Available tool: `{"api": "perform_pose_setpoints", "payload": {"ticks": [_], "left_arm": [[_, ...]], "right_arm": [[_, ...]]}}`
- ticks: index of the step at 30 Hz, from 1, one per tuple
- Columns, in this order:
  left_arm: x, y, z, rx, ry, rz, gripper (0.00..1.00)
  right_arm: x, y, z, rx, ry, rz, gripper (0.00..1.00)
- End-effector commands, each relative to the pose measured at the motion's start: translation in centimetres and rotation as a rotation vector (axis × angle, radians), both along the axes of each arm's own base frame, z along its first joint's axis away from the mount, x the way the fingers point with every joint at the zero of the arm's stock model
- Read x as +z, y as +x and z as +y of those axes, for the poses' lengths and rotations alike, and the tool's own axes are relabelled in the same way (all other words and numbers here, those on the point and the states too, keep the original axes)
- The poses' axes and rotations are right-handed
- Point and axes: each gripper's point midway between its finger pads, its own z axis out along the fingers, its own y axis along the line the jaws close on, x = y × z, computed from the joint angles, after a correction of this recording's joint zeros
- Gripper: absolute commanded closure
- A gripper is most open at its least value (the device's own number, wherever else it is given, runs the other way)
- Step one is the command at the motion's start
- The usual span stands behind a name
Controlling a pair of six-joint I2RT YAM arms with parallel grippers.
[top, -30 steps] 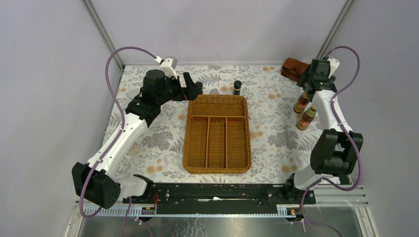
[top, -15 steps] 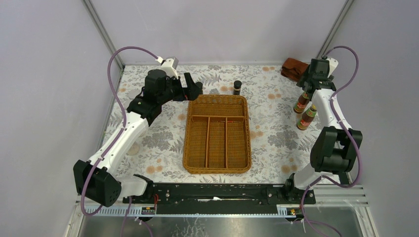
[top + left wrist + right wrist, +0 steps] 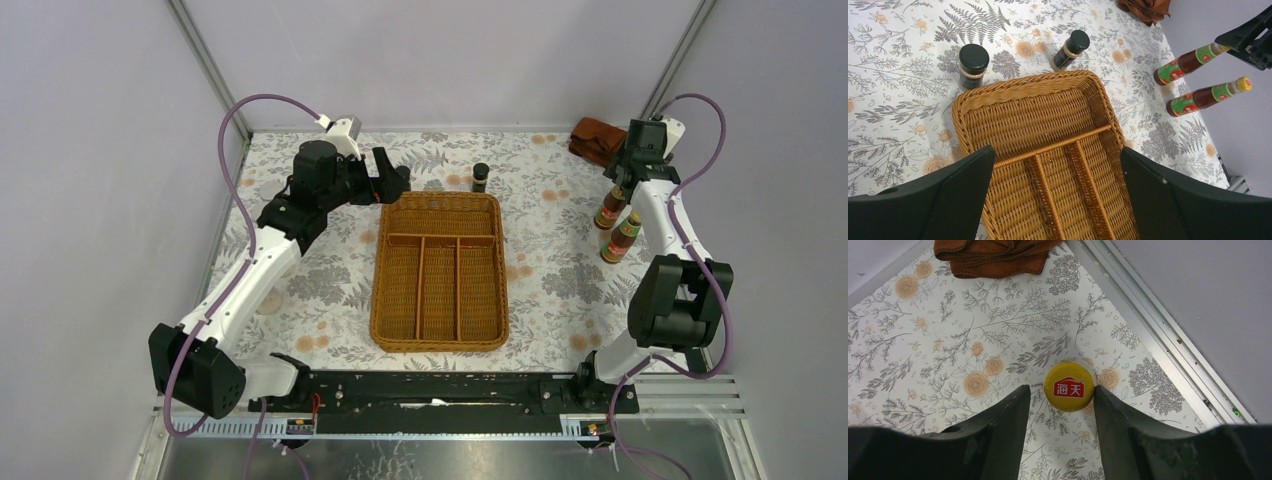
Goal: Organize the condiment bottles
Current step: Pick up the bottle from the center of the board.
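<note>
One sauce bottle (image 3: 1069, 386) within right gripper (image 3: 1060, 391)

Two red yellow-capped sauce bottles (image 3: 1188, 62) (image 3: 1205, 96), one tiny dark black-capped bottle (image 3: 1070, 49), one clear black-lidded jar (image 3: 973, 64), one brown wicker tray (image 3: 1023, 86), one rust-brown cloth (image 3: 1144, 7).

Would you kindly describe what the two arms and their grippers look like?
The left arm and right arm have white links, bulky black joints and a looping purple cable each. The left gripper and right gripper have two broad matte black fingers.

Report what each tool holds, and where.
Left tool: open, holding nothing. Right tool straddles the yellow cap of a red sauce bottle; whether it grips cannot be told.
</note>
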Motion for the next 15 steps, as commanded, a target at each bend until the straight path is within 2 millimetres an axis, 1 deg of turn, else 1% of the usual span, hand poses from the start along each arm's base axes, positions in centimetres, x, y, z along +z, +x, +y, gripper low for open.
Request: {"api": "perform_pose_setpoints", "payload": {"ticks": [1, 7, 10, 15], "left_arm": [[0.45, 0.64, -0.43, -0.003, -0.012, -0.037, 0.01], [0.2, 0.61, -0.47, -0.007, -0.009, -0.032, 0.01], [0.19, 0.57, -0.51, -0.009, -0.01, -0.033, 0.01], [0.04, 0.52, -0.42, -0.008, -0.008, -0.032, 0.01]], "right_arm": [[1.11, 0.63, -0.84, -0.024, -0.023, -0.037, 0.43], [0.92, 0.37, -1.18, -0.038, -0.026, -0.032, 0.44], [0.69, 0.28, -1.21, -0.04, -0.023, -0.026, 0.48], [0.6, 0.17, -1.31, -0.045, -0.023, -0.025, 0.52]]}}
